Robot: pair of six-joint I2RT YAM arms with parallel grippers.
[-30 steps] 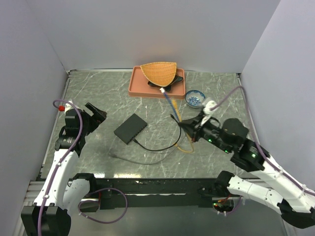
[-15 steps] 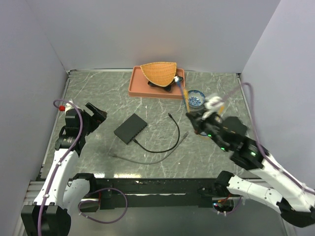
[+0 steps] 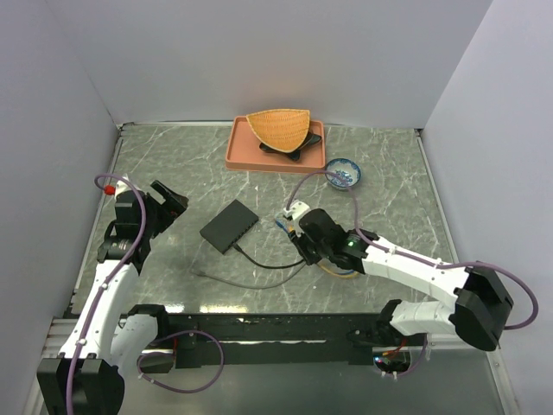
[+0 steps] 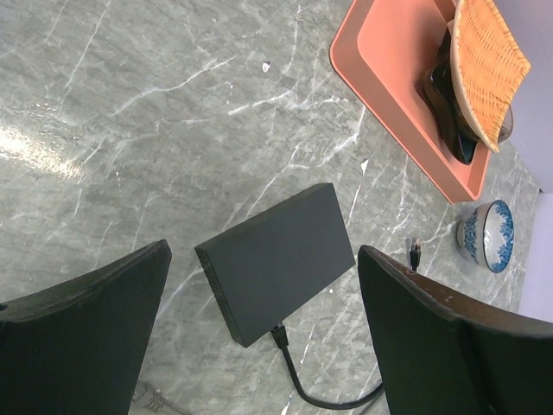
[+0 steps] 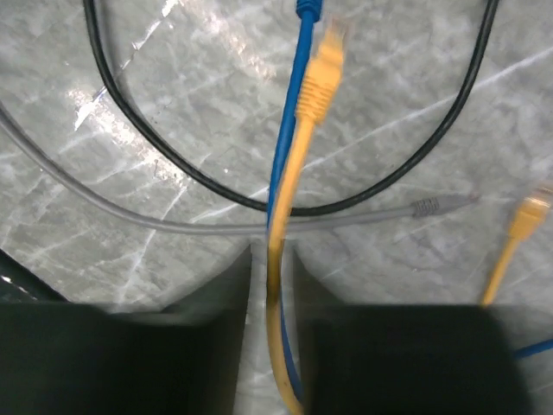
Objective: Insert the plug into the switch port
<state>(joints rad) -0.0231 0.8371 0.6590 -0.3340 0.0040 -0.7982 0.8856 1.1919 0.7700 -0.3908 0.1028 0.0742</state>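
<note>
Coming down from above over the last second, the right gripper [image 3: 295,232] is now hanging low over the middle of the table [image 3: 173,164]. At the left, the left gripper [image 3: 169,200] is hovering with jaws wide apart, unmoved. The switch [image 3: 230,226] is lying flat beside it, a black cable [image 3: 281,263] running from its near edge. The right gripper's narrow jaws are pinching a yellow cable [image 5: 294,173] and a blue cable [image 5: 281,147], the yellow plug [image 5: 327,52] sticking out ahead, apart from the switch.
</note>
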